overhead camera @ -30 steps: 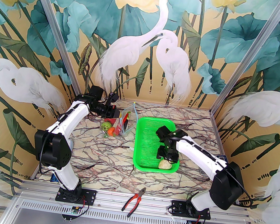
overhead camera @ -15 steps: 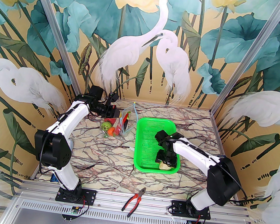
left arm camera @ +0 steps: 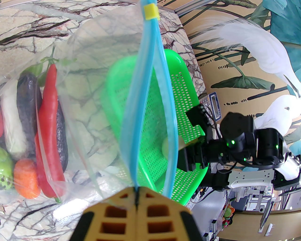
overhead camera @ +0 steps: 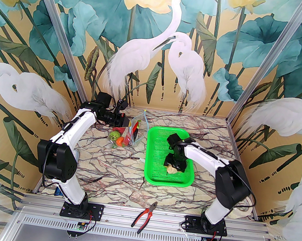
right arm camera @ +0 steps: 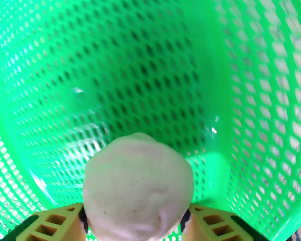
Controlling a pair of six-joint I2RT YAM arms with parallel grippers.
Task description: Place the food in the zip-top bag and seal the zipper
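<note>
Right hand [overhead camera: 172,166] is now clamping potato-like food, pulling it off basket [overhead camera: 166,129] corner; left hand [left arm camera: 137,191] is pinching zipper [left arm camera: 148,77]. Bagging next.

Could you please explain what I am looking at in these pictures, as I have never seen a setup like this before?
These are two white robot arms bolted to a marble-patterned table, each ending in a two-finger gripper. One picture looks down from above and behind; the other two come from cameras on the wrists. The left gripper is shut on the blue zipper strip of a clear zip-top bag, holding its mouth open; toy vegetables lie inside. The right gripper holds a cream potato-like lump between its fingers inside a green basket. Red-handled pliers lie at the near edge.
</note>
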